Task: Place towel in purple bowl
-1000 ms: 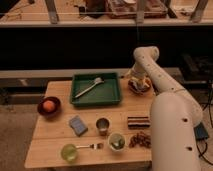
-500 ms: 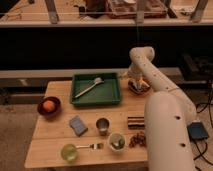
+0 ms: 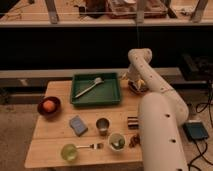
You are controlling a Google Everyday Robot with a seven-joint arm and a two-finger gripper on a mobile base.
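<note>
The towel (image 3: 78, 125) is a small blue-grey folded square lying flat on the wooden table (image 3: 55, 136), left of centre. The purple bowl (image 3: 49, 106) sits at the table's left edge with an orange fruit (image 3: 48, 105) inside it. My white arm (image 3: 159, 120) rises from the lower right and bends over the table's far right corner. My gripper (image 3: 131, 80) hangs down there, just right of the green tray and far from the towel and the bowl.
A green tray (image 3: 96, 90) at the back centre holds a brush (image 3: 90, 87). A metal cup (image 3: 102, 126), a green bowl (image 3: 117, 142), a yellow-green cup (image 3: 68, 152) with a fork (image 3: 91, 146) and dark snack items (image 3: 133, 122) stand along the front. Something yellow (image 3: 143, 85) lies under the arm.
The arm has barely moved, keeping its gripper just right of the green tray. The towel and bowl have not moved.
</note>
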